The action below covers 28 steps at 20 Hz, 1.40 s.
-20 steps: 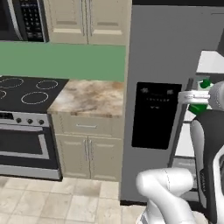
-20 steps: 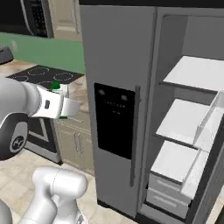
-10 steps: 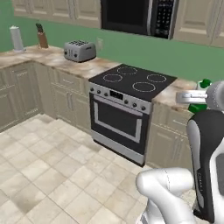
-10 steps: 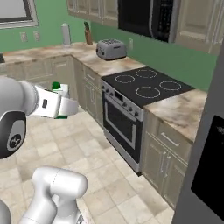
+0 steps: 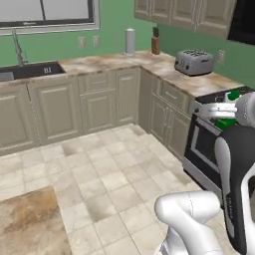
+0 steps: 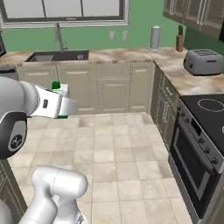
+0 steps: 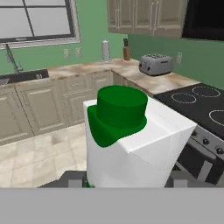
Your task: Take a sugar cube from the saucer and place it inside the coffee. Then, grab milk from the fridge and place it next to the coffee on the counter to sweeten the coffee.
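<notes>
Right, milk leg is in hand: the small white milk carton with green cap and green lower band (image 7: 131, 140) sits clamped in my tool (image 7: 127, 181), dead centre and low in the hand view, cap up. From the left base view the carton (image 5: 230, 107) rides at the far right edge, mid height; from the right base view it (image 6: 60, 92) sits left of centre, past the white forearm. Arm is held out level at about chest height, wrist forward, carton upright. I judge this as transit, carrying it clear of any surface. Ahead in the hand view: beige-brown marbled stone tabletop (image 7: 131, 72) with a silver toaster (image 7: 155, 64), black stove top (image 7: 197, 103) at right. Green coffee mug isn't anywhere I can point to. Next: bring the mug into view, then lower the carton just beside it on the tabletop and release.
</notes>
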Motion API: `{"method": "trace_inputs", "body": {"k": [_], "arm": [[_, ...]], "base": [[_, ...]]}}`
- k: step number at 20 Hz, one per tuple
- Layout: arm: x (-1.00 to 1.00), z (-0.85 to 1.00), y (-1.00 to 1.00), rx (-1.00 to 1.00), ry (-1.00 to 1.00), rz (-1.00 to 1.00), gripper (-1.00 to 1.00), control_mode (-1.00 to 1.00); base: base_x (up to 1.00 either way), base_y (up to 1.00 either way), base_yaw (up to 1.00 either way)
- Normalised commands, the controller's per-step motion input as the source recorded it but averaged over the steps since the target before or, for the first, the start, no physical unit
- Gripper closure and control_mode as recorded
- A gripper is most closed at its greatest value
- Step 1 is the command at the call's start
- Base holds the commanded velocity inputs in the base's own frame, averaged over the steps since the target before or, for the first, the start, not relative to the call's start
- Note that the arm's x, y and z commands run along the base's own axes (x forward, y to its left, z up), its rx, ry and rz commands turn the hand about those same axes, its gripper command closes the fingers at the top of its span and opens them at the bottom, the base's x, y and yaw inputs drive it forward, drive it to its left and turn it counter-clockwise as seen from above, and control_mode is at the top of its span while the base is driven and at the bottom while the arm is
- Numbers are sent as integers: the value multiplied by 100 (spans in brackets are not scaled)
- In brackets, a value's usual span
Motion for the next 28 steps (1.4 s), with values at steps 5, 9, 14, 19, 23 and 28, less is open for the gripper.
{"method": "trace_inputs", "body": {"k": [5, 9, 14, 19, 23, 28], "arm": [[0, 0, 0, 0, 0, 0, 100, 100], [0, 0, 0, 0, 0, 0, 100, 100], [0, 0, 0, 0, 0, 0, 100, 100], [0, 0, 0, 0, 0, 0, 100, 100], [0, 0, 0, 0, 0, 0, 100, 100], [0, 0, 0, 0, 0, 0, 100, 100]], "base": [[100, 0, 53], [100, -5, 48], [100, -9, 46], [100, -17, 45], [100, -21, 41], [100, -4, 37]]}}
